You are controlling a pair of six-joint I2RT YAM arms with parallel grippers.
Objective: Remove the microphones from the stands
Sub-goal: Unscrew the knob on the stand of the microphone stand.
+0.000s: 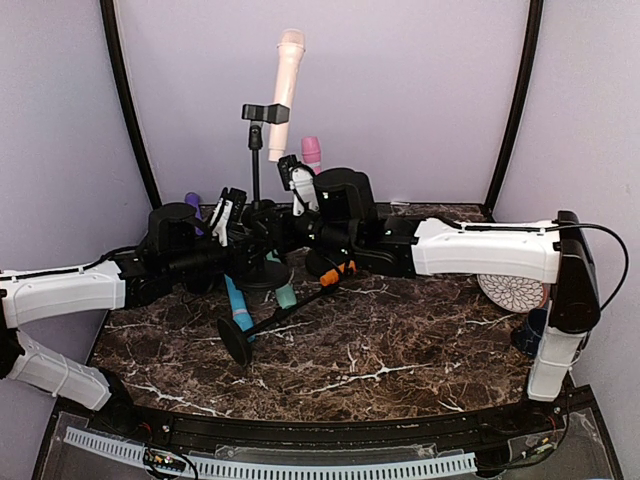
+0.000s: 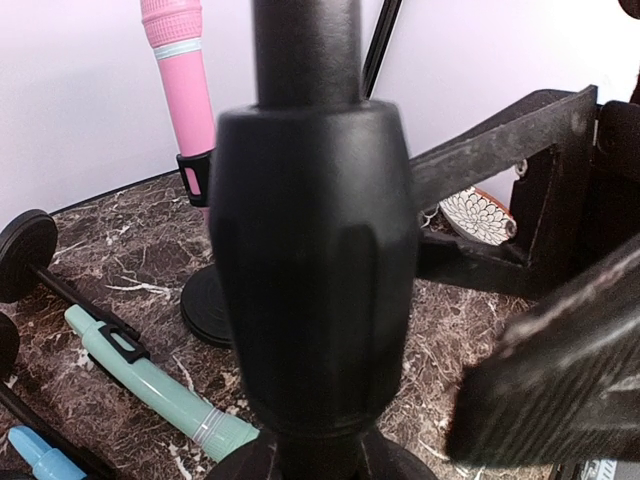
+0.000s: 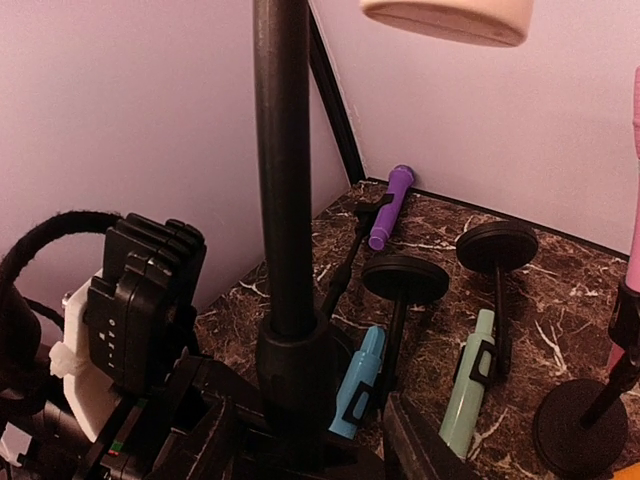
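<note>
The cream mic (image 1: 287, 90) is up in the clip (image 1: 265, 113) at the top of the upright stand (image 1: 256, 165), tilted with its head highest, against the back wall. From the right wrist only its butt end shows, above the pole. Low on that stand, the left gripper (image 1: 243, 222) is clamped tight on the pole just below the fat black collar (image 2: 312, 260), which fills its wrist view. The right gripper (image 3: 310, 408) sits on the other side, its fingers (image 3: 415, 445) partly spread either side of the collar, with a gap showing on one side, so it isn't gripping. Just behind stands a pink mic (image 1: 312, 150) in its own short stand. On the marble table (image 1: 400, 350) around the base lie a blue mic (image 3: 358, 385) and a green mic (image 3: 470, 385) side by side, each in a clip on a toppled stand (image 1: 270, 325). A purple mic (image 3: 388, 205) lies near the back left corner. A patterned disc (image 1: 510, 292) lies far right, under the right arm.
</note>
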